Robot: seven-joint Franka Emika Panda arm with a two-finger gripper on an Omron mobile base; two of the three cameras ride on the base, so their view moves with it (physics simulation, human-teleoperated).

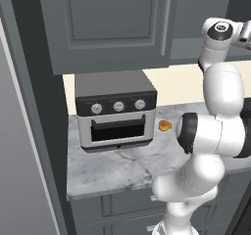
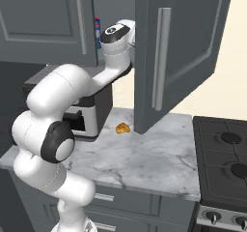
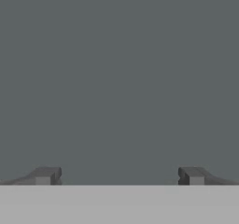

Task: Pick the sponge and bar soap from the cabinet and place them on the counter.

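Two finger tips of the gripper (image 3: 119,176) stand wide apart, holding nothing, facing a plain grey wall, maybe inside the cabinet (image 2: 183,47) above the counter (image 2: 144,153).

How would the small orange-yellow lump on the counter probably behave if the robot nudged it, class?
The lump looks rounded, so it would probably wobble or roll rather than slide. Its glossy surface suggests it may be slippery. It is small beside the toaster oven, so likely light.
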